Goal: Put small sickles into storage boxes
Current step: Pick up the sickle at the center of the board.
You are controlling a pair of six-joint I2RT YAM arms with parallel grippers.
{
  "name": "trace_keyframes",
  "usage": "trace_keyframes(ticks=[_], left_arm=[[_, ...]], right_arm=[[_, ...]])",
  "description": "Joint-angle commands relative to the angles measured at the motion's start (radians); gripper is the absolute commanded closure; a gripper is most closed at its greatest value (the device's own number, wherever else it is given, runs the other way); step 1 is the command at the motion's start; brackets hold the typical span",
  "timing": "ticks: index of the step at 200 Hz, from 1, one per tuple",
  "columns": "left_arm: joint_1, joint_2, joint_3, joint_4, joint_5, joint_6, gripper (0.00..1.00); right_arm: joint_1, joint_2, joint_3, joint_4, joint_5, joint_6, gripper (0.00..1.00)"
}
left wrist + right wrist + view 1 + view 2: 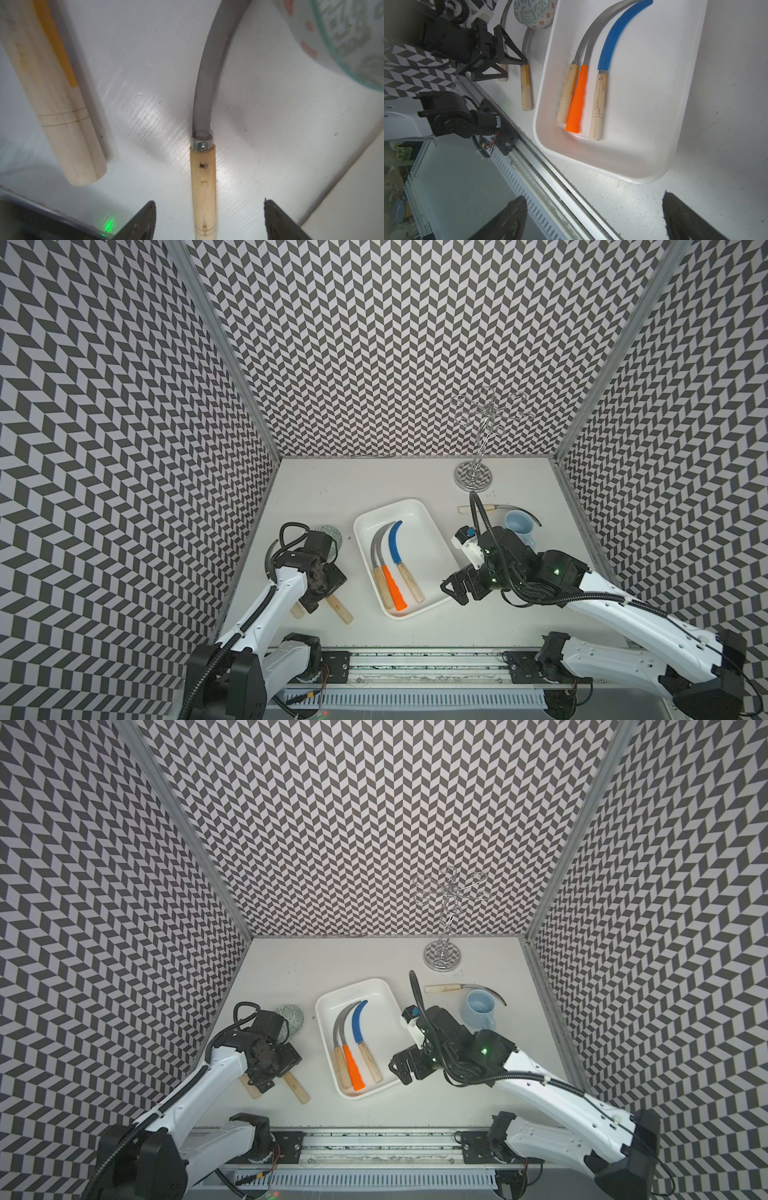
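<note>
Bright, even overhead light fills both top views; the chevron walls [374, 344] bow most toward 9 and 3 o'clock. In the left wrist view, glare streaks the counter [153, 118], and the patterned bowl [342, 41] and the wooden handle [52, 93] at the frame's edge are out of focus.

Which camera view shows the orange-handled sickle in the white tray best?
The right wrist view: the orange-handled sickle lies large and unobstructed in the white tray. Both top views show it too, but small. The left wrist view does not show it.
</note>
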Motion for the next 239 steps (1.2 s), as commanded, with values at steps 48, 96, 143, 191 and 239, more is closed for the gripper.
trace_keyframes(ticks=[48,96,143,191,239], left_arm=[[0.007,0.07,-0.036,0.098,-0.009,-0.002,0.38],[0.007,0.079,-0.053,0.111,-0.007,-0.013,0.41],[0.011,0.087,-0.067,0.125,-0.015,-0.03,0.43],[0.024,0.094,-0.069,0.13,-0.02,-0.026,0.49],[0.03,0.109,-0.069,0.128,-0.028,-0.03,0.56]], right_arm=[[0.003,0.022,-0.016,0.054,-0.03,-0.009,0.0],[0.003,0.024,-0.032,0.056,-0.032,-0.011,0.0],[0.003,0.026,-0.042,0.058,-0.036,-0.02,0.0],[0.003,0.031,-0.044,0.058,-0.041,-0.033,0.0],[0.002,0.036,-0.044,0.06,-0.04,-0.043,0.0]])
